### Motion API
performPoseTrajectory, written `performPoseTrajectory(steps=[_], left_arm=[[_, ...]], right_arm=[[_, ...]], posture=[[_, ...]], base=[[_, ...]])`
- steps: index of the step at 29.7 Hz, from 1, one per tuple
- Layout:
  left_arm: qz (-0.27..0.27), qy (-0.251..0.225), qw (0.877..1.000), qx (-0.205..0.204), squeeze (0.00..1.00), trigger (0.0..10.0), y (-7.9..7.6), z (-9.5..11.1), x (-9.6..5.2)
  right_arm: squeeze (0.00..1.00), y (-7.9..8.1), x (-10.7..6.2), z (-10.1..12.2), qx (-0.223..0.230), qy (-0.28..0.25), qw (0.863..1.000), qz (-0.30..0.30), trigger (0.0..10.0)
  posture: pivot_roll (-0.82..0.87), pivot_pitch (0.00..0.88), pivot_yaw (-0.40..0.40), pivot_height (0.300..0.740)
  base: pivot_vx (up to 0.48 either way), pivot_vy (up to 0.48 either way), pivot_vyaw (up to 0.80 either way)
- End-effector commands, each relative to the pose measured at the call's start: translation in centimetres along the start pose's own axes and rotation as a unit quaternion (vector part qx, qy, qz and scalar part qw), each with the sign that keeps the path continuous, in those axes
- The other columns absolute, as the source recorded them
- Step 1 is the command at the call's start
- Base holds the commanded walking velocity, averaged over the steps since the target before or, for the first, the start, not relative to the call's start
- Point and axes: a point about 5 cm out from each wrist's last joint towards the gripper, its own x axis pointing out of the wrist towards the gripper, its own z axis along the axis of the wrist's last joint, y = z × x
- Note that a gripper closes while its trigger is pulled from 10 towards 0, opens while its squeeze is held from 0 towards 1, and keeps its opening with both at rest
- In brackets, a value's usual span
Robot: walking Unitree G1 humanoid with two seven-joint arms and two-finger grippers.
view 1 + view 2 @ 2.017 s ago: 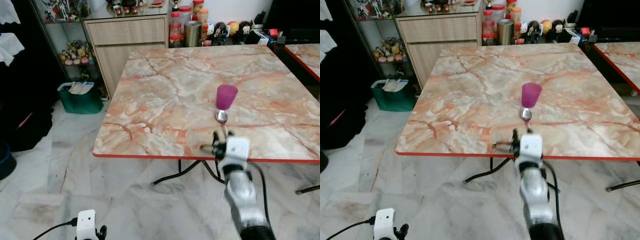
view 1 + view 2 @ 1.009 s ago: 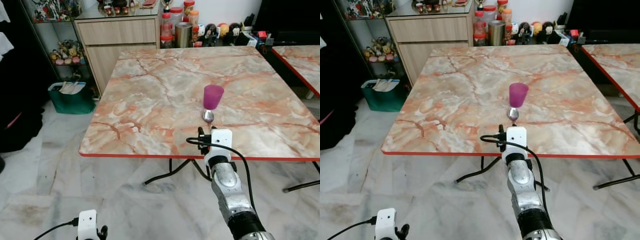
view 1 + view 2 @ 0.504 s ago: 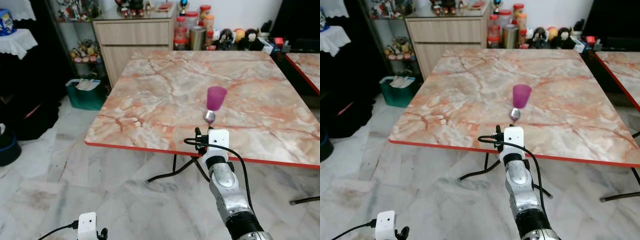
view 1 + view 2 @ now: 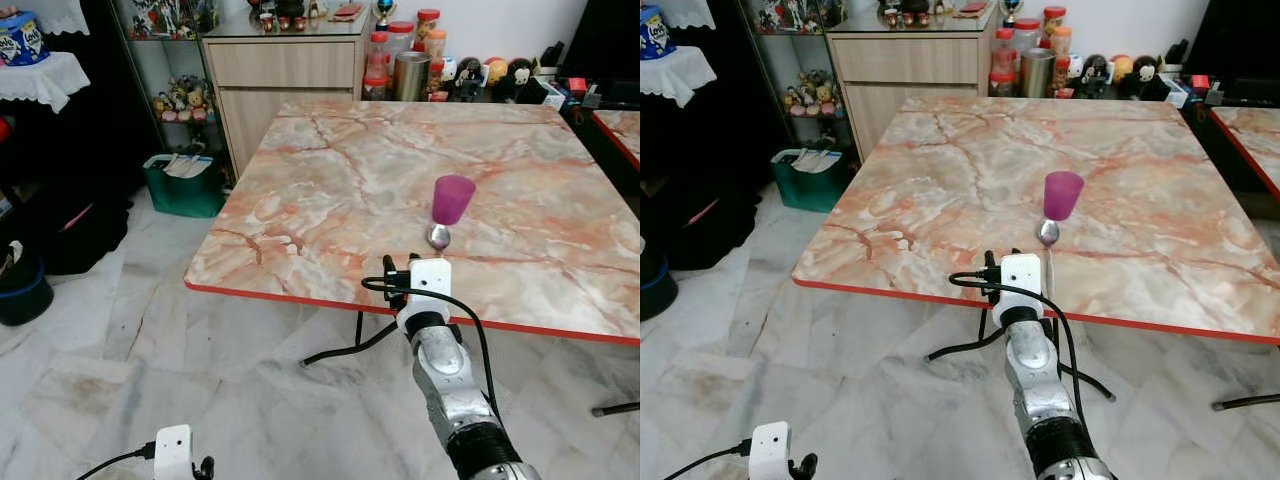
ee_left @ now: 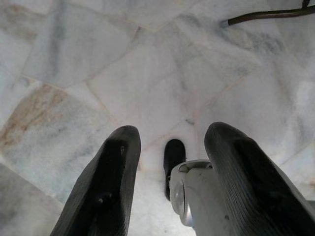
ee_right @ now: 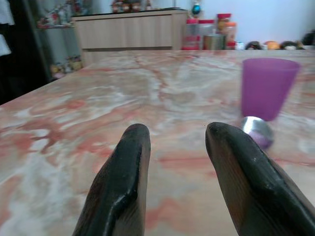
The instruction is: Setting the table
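A purple cup (image 4: 452, 199) stands upright on the marble table (image 4: 330, 190), toward its near right side. Just in front of the cup lies a metal spoon (image 4: 438, 237), its bowl toward the cup (image 6: 268, 87) and its handle running to the near edge. My right gripper (image 6: 174, 135) is open at the table's near red edge, low over the top, with the spoon's bowl (image 6: 257, 131) ahead and to the right of its fingers. Nothing is between them. My left gripper (image 5: 170, 135) hangs open over the floor.
A wooden cabinet (image 4: 285, 75) and jars (image 4: 400, 60) stand beyond the table's far edge. On the floor at the left are a green bin (image 4: 185, 185) and a dark bucket (image 4: 20, 290). A second table (image 4: 620, 130) stands at the right. Black legs (image 4: 340, 350) stand under the table.
The whole view has swung as the body moved. My right gripper stays open at the table's near edge behind the spoon. Cup and spoon lie where they were.
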Motion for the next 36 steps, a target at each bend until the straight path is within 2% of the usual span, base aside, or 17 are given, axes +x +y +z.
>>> performPoseTrajectory(steps=[1, 10, 16, 30, 36], left_arm=[[0.009, 0.000, 1.000, -0.004, 0.00, 10.0, 0.49, 0.06, -0.01], [0.008, 0.000, 1.000, -0.005, 0.00, 10.0, 0.40, 0.12, 0.02], [0.008, 0.000, 1.000, -0.006, 0.00, 10.0, 0.32, 0.21, 0.06], [0.008, -0.002, 1.000, -0.005, 0.00, 10.0, 0.33, 0.33, 0.10], [0.007, -0.001, 1.000, -0.004, 0.00, 10.0, 0.31, 0.35, 0.11]], right_arm=[[0.00, 0.07, 0.18, 0.19, 0.003, -0.002, 1.000, 0.000, 10.0], [0.00, 0.38, 0.28, 0.27, 0.012, -0.001, 1.000, 0.006, 10.0], [0.00, 0.43, 0.36, 0.48, 0.014, -0.008, 1.000, 0.008, 10.0], [0.00, 0.52, 0.52, 0.54, 0.014, -0.005, 1.000, 0.005, 10.0], [0.00, 0.58, 0.53, 0.53, 0.018, -0.006, 1.000, 0.005, 10.0]], posture=[[0.07, 0.000, 0.031, 0.740], [0.07, 0.000, 0.029, 0.740], [0.07, 0.000, 0.027, 0.740], [0.08, 0.000, 0.028, 0.740], [0.08, 0.000, 0.029, 0.740]], base=[[0.000, 0.000, 0.00], [0.000, 0.000, 0.00], [0.000, 0.000, -0.63], [0.312, 0.000, 0.00], [0.339, 0.000, -0.63]])
